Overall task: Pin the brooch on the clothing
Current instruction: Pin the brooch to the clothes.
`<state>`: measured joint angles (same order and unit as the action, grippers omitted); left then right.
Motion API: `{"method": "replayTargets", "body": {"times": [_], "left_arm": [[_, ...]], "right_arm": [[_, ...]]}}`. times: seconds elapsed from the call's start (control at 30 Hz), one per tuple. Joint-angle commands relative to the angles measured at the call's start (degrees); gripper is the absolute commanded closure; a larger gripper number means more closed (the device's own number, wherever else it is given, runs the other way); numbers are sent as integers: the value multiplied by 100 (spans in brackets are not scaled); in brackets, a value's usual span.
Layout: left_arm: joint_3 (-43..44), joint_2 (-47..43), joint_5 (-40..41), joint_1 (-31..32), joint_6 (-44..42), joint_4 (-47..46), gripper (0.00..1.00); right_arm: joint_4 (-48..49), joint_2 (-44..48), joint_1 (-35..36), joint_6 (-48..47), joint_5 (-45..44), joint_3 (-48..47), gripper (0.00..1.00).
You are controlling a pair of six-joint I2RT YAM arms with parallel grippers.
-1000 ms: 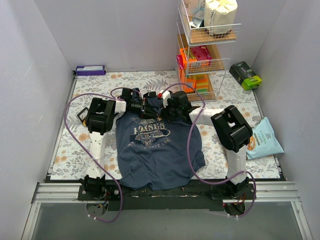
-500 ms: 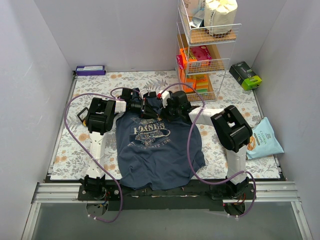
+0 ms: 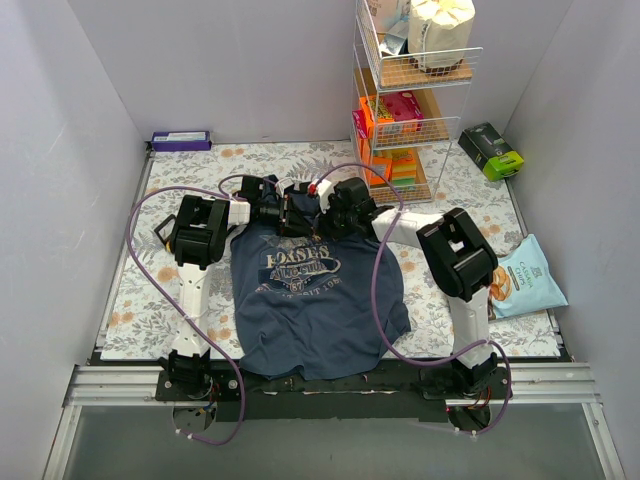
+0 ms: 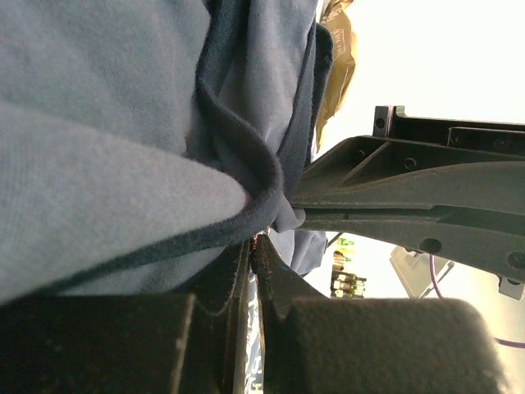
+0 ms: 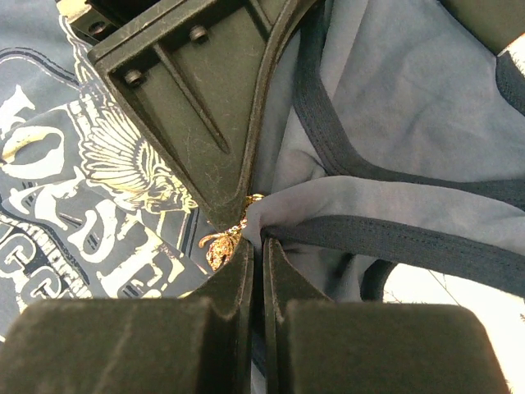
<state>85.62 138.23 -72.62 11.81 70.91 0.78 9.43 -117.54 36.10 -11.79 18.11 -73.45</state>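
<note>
The navy clothing (image 3: 315, 310) lies flat in the middle of the table (image 3: 140, 300), hem toward the arm bases at 6 o'clock and printed chest facing up. At its neckline, toward 12 o'clock, both grippers meet tip to tip. The left gripper (image 4: 253, 246) is clamped on the dark-trimmed edge, with fabric bunched over its fingers. The right gripper (image 5: 254, 246) is closed with its tips at a fold of cloth. The gold brooch (image 5: 220, 240) sits right at them, toward the printed chest. A wire shelf (image 3: 405, 130) stands at 1 o'clock.
</note>
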Motion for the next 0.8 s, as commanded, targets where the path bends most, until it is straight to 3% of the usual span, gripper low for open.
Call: {"method": "replayTargets", "body": {"times": [0.0,0.77], "left_arm": [[-134,55,372,-30,116,116,100],[-327,-226,90,93,-411,133,100]], "right_arm": [[-477,-278,337,107,518,-213,99],[-934,-674,82,1320,-422,-1039,99]]}}
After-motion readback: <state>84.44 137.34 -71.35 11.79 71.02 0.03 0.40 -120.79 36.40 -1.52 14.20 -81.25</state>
